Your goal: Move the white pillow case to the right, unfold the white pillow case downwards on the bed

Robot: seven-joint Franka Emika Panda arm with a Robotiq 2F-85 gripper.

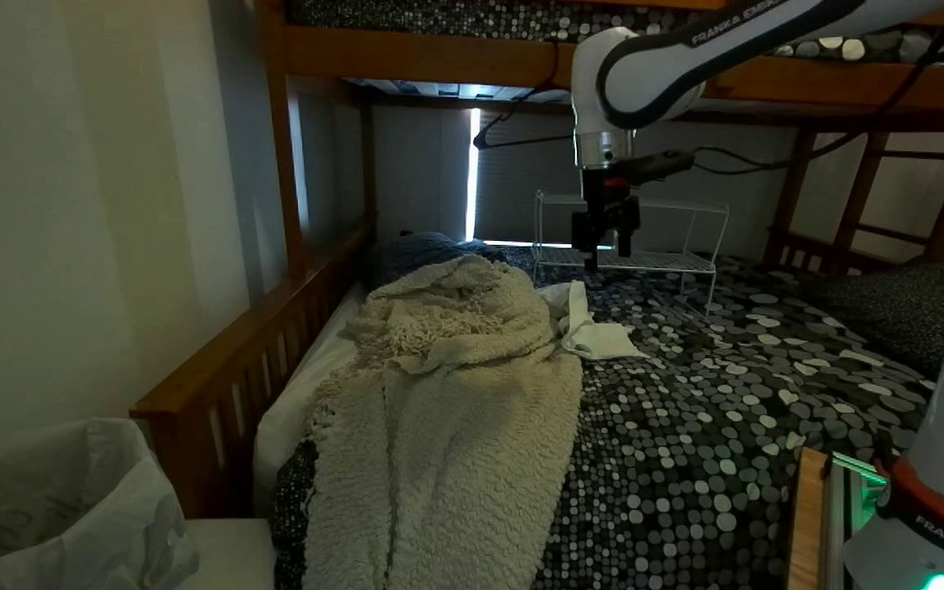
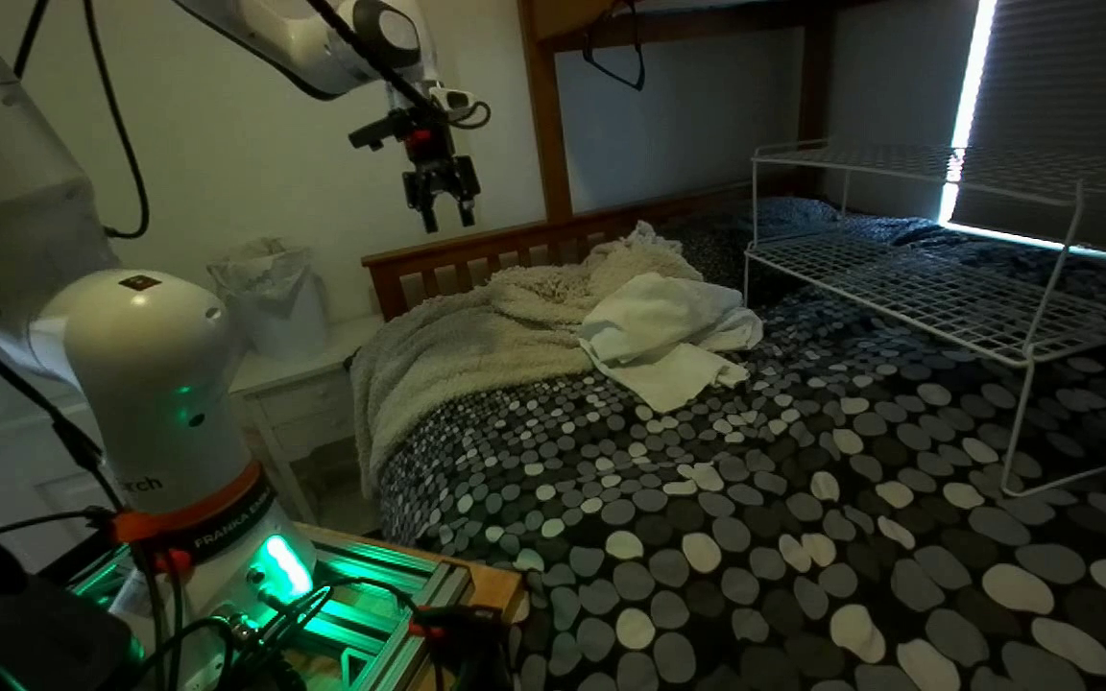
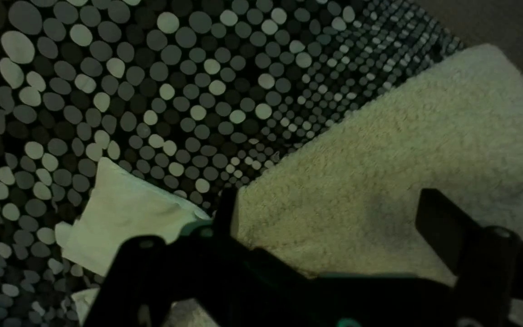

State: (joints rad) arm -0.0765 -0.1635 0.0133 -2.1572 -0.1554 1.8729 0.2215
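Above the bed [image 2: 764,518], the gripper [image 2: 449,224] hung with jaws spread and empty, while the white pillow case [image 2: 654,317], lying rumpled with the blanket [image 2: 476,336] against its left side, seemed best pinched by its free right edge before any rightward pull.

A brown wooden-framed bunk bed [image 1: 218,354] carries a dark cover [image 2: 755,537] dotted grey and white; on it lies a cream, fleecy blanket [image 1: 456,442], bunched at one end; a white cloth pillow case [image 2: 654,321] crumpled against the blanket; a white two-tier wire rack [image 2: 908,288] stands nearby.
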